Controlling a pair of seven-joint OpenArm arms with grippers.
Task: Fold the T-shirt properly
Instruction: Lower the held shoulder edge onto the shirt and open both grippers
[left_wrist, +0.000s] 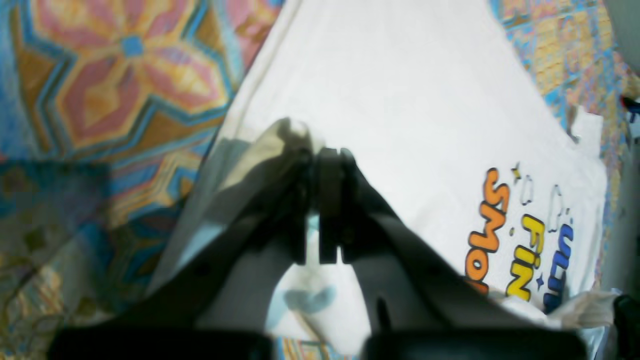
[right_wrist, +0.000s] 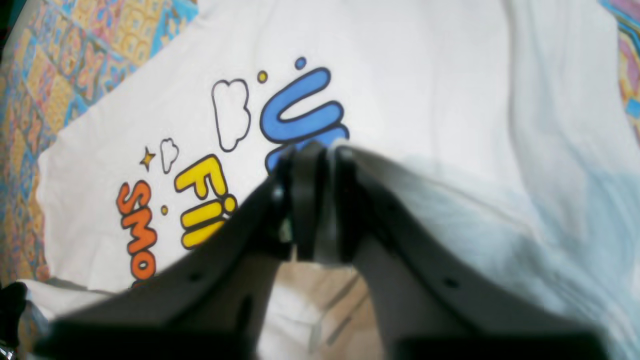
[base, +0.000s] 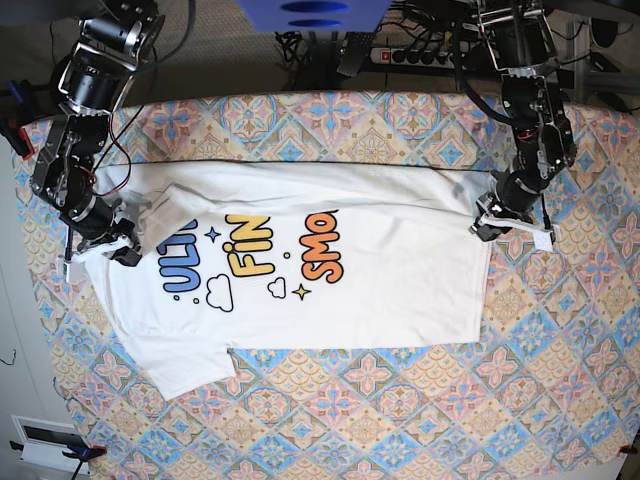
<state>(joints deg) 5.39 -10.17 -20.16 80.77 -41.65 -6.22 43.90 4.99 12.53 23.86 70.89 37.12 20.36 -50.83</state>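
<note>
The white T-shirt (base: 380, 290) lies spread sideways on the table, print side up. Its far long edge is folded over toward the middle, so only "ULT", "FIN" and "SMO" of the print show. My left gripper (base: 487, 222) is at the shirt's right end in the base view. In the left wrist view it (left_wrist: 322, 155) is shut, with a fold of the T-shirt (left_wrist: 400, 90) draped over one finger. My right gripper (base: 118, 248) is at the sleeve end on the left. In the right wrist view it (right_wrist: 320, 150) is shut on cloth of the T-shirt (right_wrist: 400, 75) above the blue "U".
A patterned tablecloth (base: 400, 410) covers the table around the shirt. A power strip with cables (base: 420, 52) lies behind the table's far edge. A short sleeve (base: 190, 365) sticks out toward the front left.
</note>
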